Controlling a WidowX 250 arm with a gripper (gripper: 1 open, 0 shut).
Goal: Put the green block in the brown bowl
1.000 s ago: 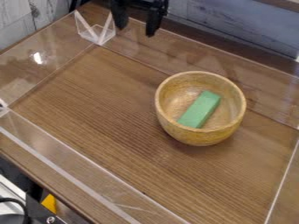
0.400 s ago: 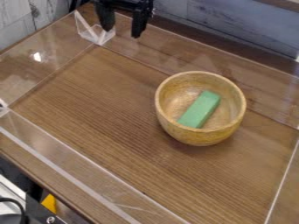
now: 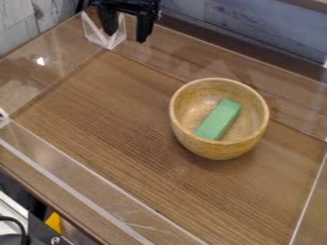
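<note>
Green block (image 3: 220, 120) diagonal in brown bowl (image 3: 220, 146)

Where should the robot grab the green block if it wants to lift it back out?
Probably from straight above, around the middle of the green block, with the gripper pinching its two long sides. It's a slim bar lying inside the brown bowl, whose walls ring it and would likely block a sideways reach.

No readable text or markings anywhere.
</note>
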